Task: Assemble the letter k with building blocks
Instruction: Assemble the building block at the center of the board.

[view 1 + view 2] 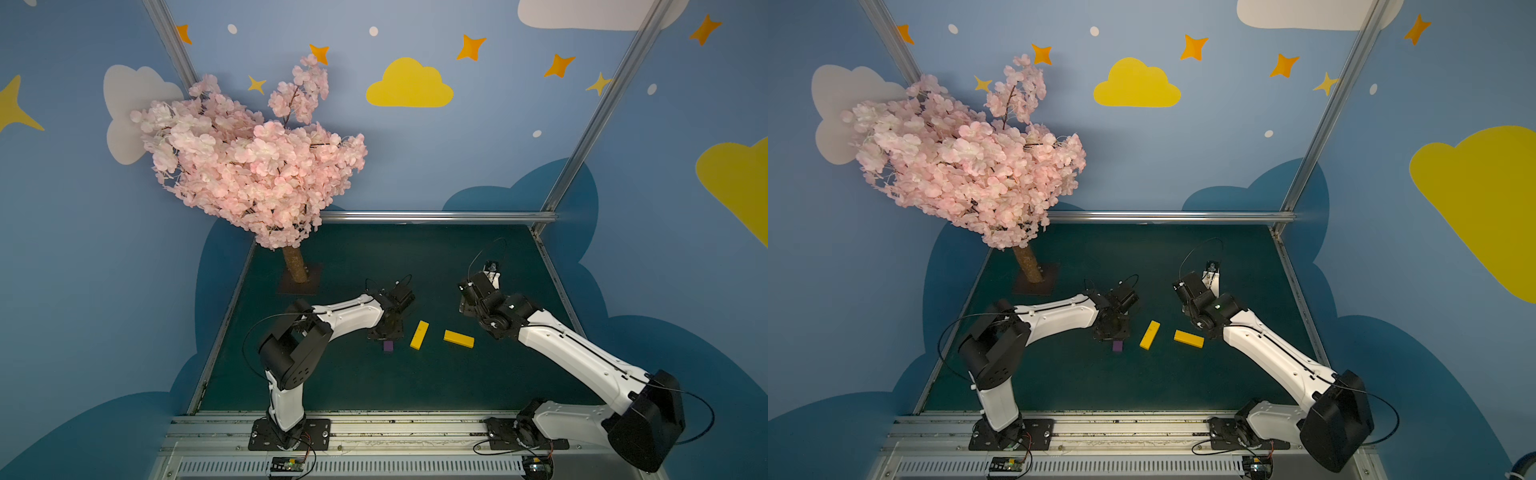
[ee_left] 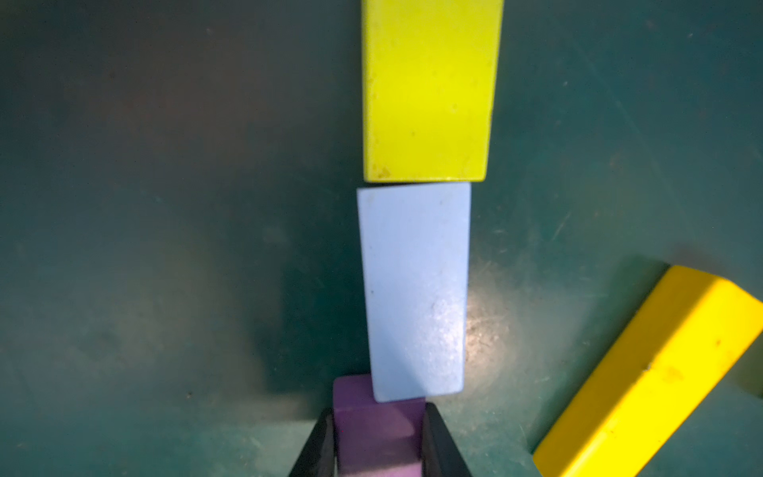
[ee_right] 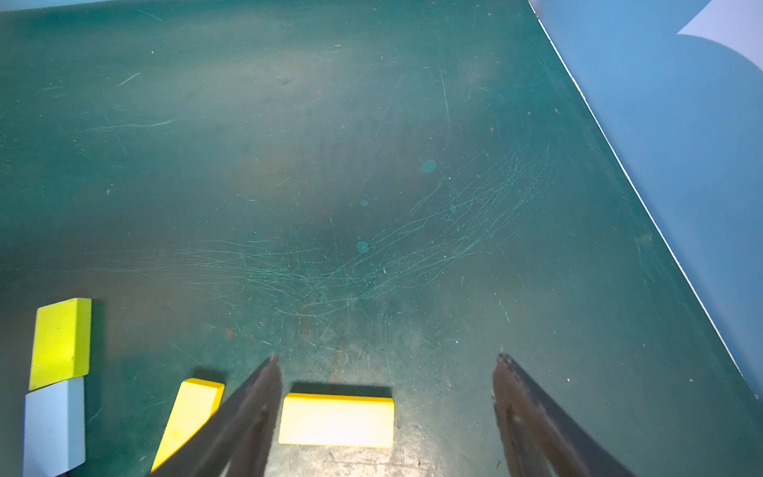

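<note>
Dark green tabletop (image 1: 415,386), blue cloud walls (image 1: 498,145), pink blossom tree (image 1: 249,166) in far corner. My left fingers (image 2: 318,446) clamped on purple block (image 2: 375,429), its end meeting light-blue block (image 2: 415,289); lime-green block (image 2: 427,91) butts blue's other end, one line. My right fingers (image 3: 528,413) spread, empty, above orange-yellow block (image 3: 336,420); second orange-yellow block (image 3: 190,417) just beside, slanted.

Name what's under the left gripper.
The purple block, shut in the left gripper. From above, it hides the light-blue block and lime-green block; its wrist view shows them.
</note>
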Tool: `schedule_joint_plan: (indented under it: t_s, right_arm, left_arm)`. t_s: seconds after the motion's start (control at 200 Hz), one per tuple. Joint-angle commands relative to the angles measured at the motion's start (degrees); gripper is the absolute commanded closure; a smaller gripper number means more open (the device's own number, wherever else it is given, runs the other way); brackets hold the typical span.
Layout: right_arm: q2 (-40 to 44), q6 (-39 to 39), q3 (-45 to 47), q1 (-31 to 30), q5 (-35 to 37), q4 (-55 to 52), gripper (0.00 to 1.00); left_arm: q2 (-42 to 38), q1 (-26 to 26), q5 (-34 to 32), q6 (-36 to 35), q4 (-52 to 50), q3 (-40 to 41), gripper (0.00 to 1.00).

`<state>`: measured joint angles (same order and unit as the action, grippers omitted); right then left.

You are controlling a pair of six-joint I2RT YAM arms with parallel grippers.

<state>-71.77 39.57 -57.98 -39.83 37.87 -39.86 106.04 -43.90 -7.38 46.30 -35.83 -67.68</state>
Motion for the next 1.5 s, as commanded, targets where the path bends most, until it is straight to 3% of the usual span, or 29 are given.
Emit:
schedule_joint_plan:
  t_s: [0.0,1.011,1.497]
  right_arm:
    - [-0.4,-0.2,-1.5,-0.2,0.3,-0.3,0.2]
    - [-1.6,0.3,-1.4,-0.3,-0.4,-0.4,0.19]
    - [-2.4,0.2,-1.6,-0.4,-1.1,-0.4,0.2]
  left_arm:
    - [1.2,0.1,-2.3,-0.2,-1.2,0.7,0.8]
    - [0.4,-1.8,-0.4,0.0,0.2,-0.5,0.8]
    - [-4.9,-1.9,-1.4,0.3,1.3,1.2,0.8]
